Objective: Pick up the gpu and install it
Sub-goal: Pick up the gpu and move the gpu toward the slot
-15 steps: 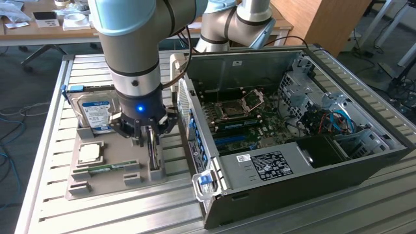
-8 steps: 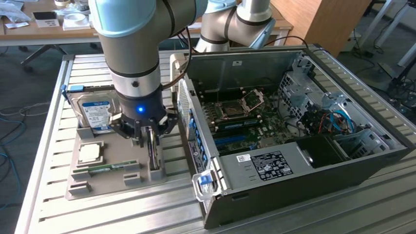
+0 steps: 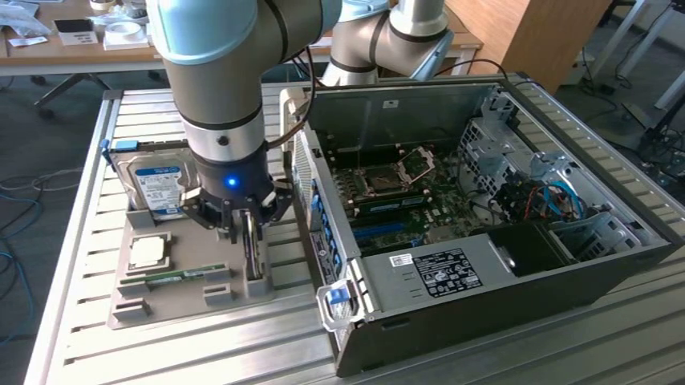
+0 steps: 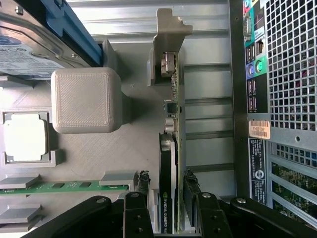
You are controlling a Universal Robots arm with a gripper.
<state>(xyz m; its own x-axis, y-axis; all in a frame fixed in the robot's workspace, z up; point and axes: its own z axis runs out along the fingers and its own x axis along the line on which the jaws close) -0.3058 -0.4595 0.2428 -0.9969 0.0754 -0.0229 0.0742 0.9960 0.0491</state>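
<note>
GPU (image 4: 169,163), thin dark circuit-board card w/ pale metal bracket: upright on edge in slot of grey printed plastic tray (image 4: 133,148). Black two-finger gripper (image 4: 167,184): jaws apart astride card, not clamped. Step: pick-up, pre-grasp. Next needs centred squeeze, straight lift.

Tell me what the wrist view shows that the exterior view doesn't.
Wrist view: NVIDIA Quadro lettering on the edge of the gpu, and the rear ports of the case. Exterior view: the motherboard inside the open case, and the arm. Both: the open gripper straddling the upright gpu in the grey holder, beside the hard drive and RAM stick.
</note>
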